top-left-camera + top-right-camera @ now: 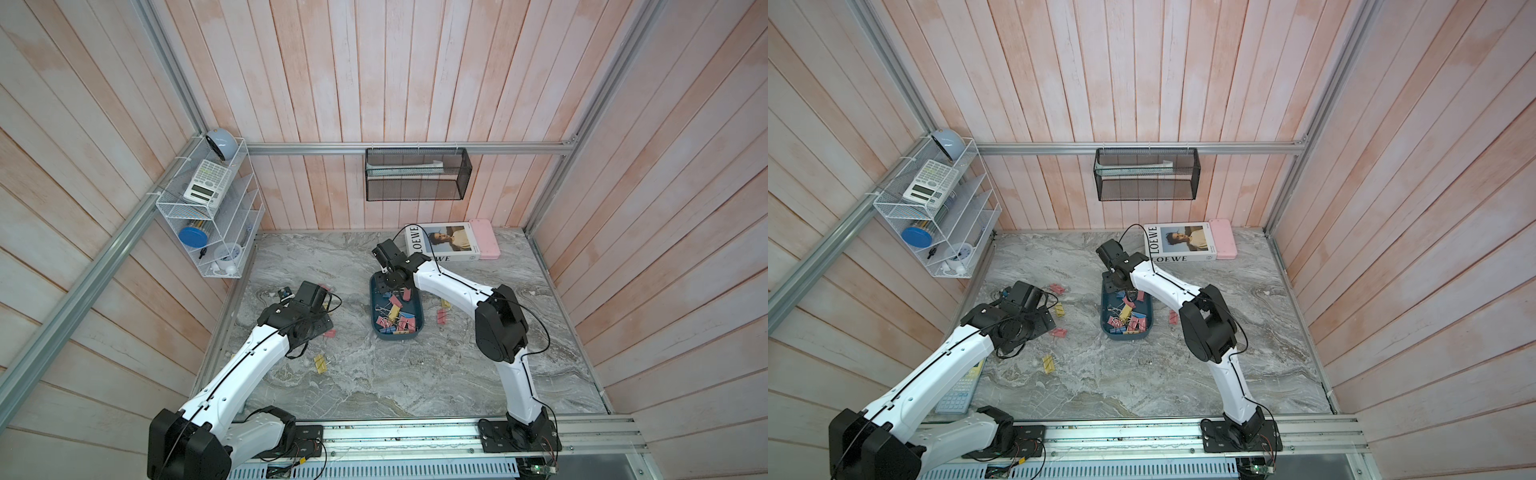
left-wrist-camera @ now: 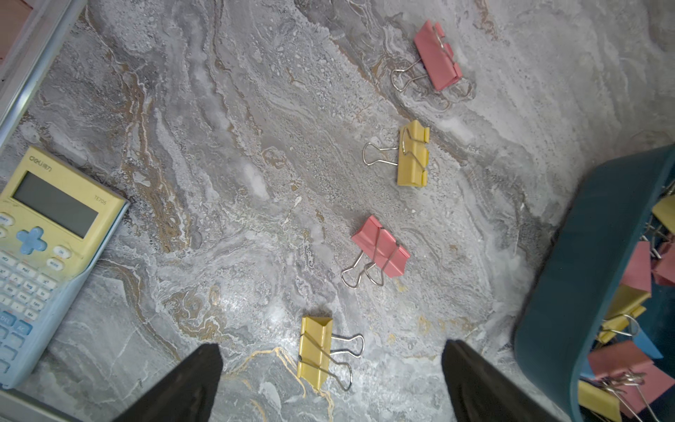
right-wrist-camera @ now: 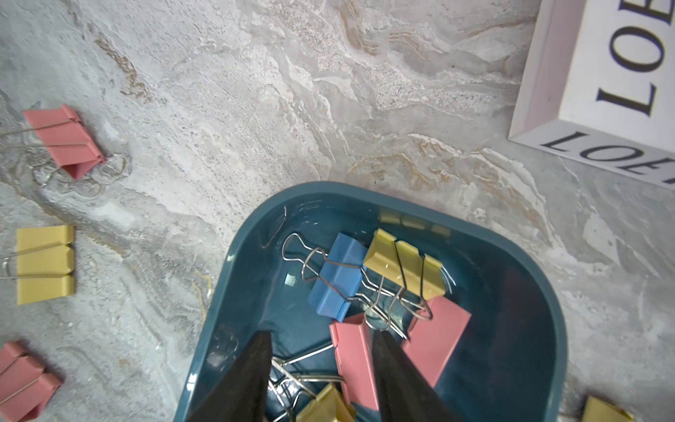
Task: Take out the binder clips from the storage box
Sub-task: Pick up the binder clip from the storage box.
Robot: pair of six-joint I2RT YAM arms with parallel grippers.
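The dark teal storage box [image 1: 419, 328] lies mid-table and holds several pink, yellow and blue binder clips [image 1: 395, 318]. My right gripper [image 3: 323, 334] reaches down into its far end, jaws partly closed. A pink clip [image 3: 352, 360] lies between the fingers, its body against one and its wire handles by the other. My left gripper [image 2: 332, 343] hangs open above the marble, left of the box. A yellow clip [image 2: 315, 350] lies flat between its fingers, untouched. Three more clips [image 2: 380, 246] lie on the table beyond it. In both top views the wrist hides the left fingers.
A blue and yellow calculator [image 2: 44, 255] lies by the left table edge. A white LOEWE book [image 1: 446, 243] and a pink case [image 1: 484, 239] sit at the back. Two clips [image 1: 441, 316] lie right of the box. A black mesh basket [image 1: 417, 174] and a white wire rack [image 1: 212, 208] hang on the walls.
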